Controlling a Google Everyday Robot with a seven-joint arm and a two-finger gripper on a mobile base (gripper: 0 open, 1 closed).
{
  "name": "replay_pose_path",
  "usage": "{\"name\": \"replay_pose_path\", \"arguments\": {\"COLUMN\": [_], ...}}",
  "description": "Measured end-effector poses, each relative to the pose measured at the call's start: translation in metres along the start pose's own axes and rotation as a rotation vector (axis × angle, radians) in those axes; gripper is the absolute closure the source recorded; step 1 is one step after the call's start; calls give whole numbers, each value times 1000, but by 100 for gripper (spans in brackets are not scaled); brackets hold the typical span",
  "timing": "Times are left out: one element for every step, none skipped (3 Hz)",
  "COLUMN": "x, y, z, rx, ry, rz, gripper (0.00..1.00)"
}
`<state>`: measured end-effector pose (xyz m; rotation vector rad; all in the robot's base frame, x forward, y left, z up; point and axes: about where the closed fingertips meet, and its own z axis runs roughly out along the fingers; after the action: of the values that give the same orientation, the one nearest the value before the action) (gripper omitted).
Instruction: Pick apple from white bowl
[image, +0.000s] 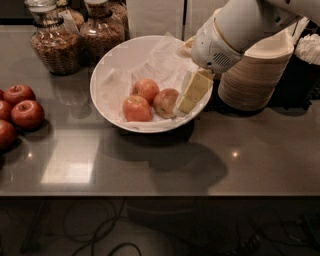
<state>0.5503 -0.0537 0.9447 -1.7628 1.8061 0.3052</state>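
Note:
The white bowl (102, 75) stands at the middle of the dark counter, lined with crumpled white paper. Three apples lie in it. The palest, yellow-patched apple (165, 102) is the rightmost one. Two more evenly orange-red apples (136, 108) lie to its left. My gripper (184, 105) reaches down from the upper right over the bowl's right rim. Its tip is just to the right of the pale apple, very close to it or touching it. It holds nothing that I can see.
A stack of tan paper bowls (255, 75) stands right of the white bowl, behind my arm. Two glass jars (55, 42) stand at the back left. Several dark red apples (22, 112) lie at the left edge. The counter's front edge runs across below.

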Motion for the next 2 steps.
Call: {"name": "replay_pose_path", "arguments": {"x": [0,0], "y": [-5,-13], "z": [13,22], "rx": [-8,-6], "ry": [-4,-6], "rz": [0,3], "gripper": [16,24]}}
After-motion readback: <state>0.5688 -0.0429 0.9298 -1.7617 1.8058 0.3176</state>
